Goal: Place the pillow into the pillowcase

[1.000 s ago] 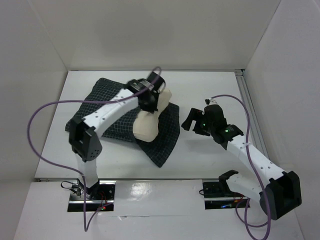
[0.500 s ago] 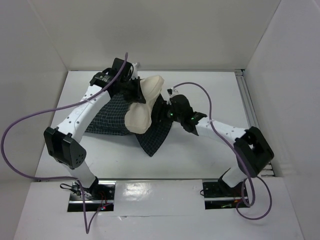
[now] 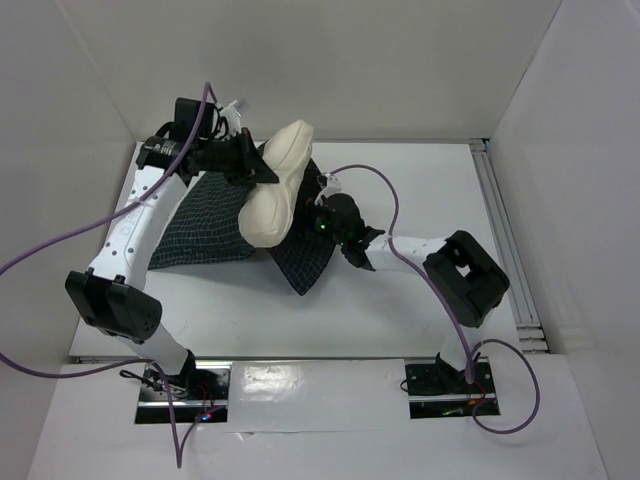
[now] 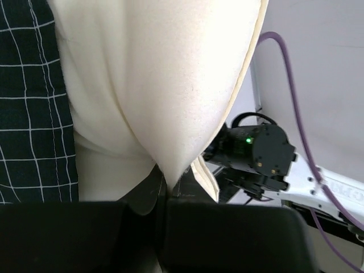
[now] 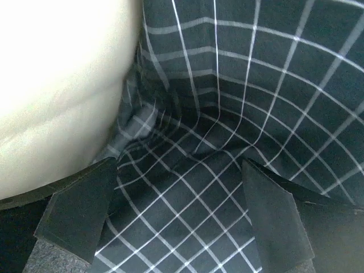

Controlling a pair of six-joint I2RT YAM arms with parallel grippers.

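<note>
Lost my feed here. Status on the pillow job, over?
Left hand shut on pillow, one end lifted. Right hand open over pillowcase cloth, beside pillow. Pillow not in yet. No obstruction seen.

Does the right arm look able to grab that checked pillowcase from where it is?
Probably yes: the right pincer is open, with the pillowcase cloth right in front of its fingers. The pillow, pinched by the left pincer, sits off to one side.
</note>
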